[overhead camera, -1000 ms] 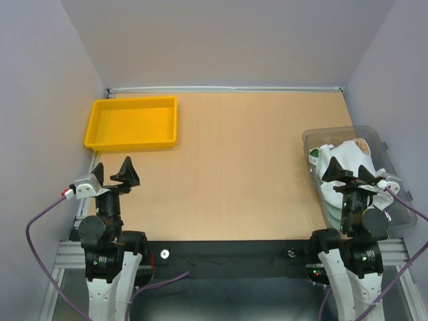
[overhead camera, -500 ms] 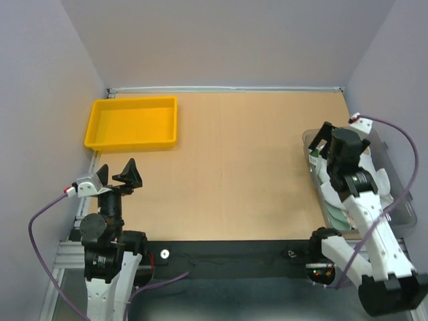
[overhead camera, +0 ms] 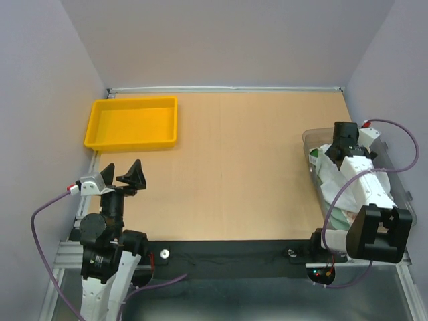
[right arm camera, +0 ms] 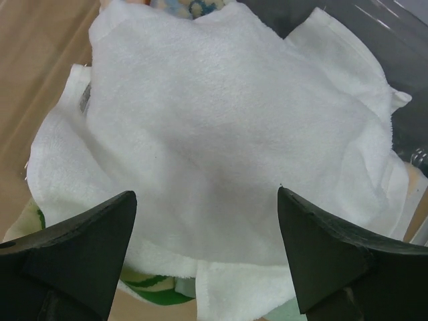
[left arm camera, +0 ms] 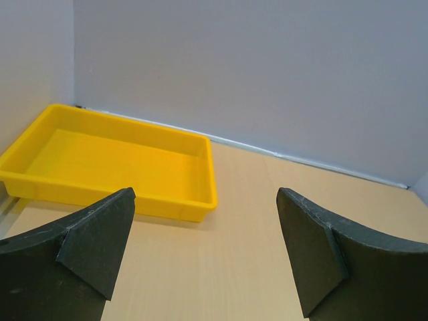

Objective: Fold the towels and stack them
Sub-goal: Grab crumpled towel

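Several towels lie heaped in the clear bin (overhead camera: pixel 396 175) at the right. A plain white towel (overhead camera: pixel 332 175) lies crumpled on top and fills the right wrist view (right arm camera: pixel 221 127). A green and white cloth (right arm camera: pixel 148 293) peeks out beneath it, and a bit of printed cloth (right arm camera: pixel 195 7) shows at its far edge. My right gripper (overhead camera: pixel 342 142) is open and empty, pointing down just above the white towel (right arm camera: pixel 206 195). My left gripper (overhead camera: pixel 121 174) is open and empty, high over the table's near left (left arm camera: pixel 206 195).
An empty yellow tray (overhead camera: pixel 130 142) stands at the far left, also ahead in the left wrist view (left arm camera: pixel 170 202). The bin's clear wall (right arm camera: pixel 374 47) rises behind the towels. Grey walls close the table on three sides.
My right arm came down over the bin and now points down at the white towel. The left gripper shifted slightly.
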You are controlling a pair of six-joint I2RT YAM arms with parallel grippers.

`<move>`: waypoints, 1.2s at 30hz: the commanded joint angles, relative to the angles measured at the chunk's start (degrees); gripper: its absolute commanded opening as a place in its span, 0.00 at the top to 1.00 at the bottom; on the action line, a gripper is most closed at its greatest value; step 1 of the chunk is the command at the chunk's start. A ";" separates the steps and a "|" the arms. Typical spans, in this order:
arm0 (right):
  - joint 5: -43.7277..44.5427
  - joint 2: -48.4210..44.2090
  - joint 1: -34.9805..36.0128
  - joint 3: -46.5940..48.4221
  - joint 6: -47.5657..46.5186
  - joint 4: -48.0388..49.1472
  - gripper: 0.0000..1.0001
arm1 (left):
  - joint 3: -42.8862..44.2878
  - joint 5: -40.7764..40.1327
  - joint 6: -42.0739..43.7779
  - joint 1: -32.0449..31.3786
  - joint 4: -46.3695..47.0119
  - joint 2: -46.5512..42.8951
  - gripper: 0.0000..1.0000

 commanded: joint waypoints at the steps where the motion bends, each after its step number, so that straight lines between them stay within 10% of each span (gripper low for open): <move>1: -0.48 2.06 -0.69 3.17 3.65 0.76 0.11 | 1.15 -0.24 0.39 -1.23 1.60 -11.74 0.02; 22: -17.10 4.25 -0.69 -3.34 -7.24 10.52 0.34 | 1.15 0.28 0.65 -2.73 1.51 -11.66 0.03; 28: -16.57 4.87 -0.77 -5.36 -8.74 13.16 0.57 | 1.15 0.46 0.74 -2.73 1.42 -11.65 0.04; 33: -15.61 1.55 -0.69 -2.99 -10.14 13.16 0.99 | 1.24 0.55 0.83 -2.82 1.24 -11.65 0.04; 36: -15.95 -1.18 -0.69 3.13 -12.77 12.54 1.00 | 1.15 0.72 0.83 -2.82 1.42 -11.65 0.04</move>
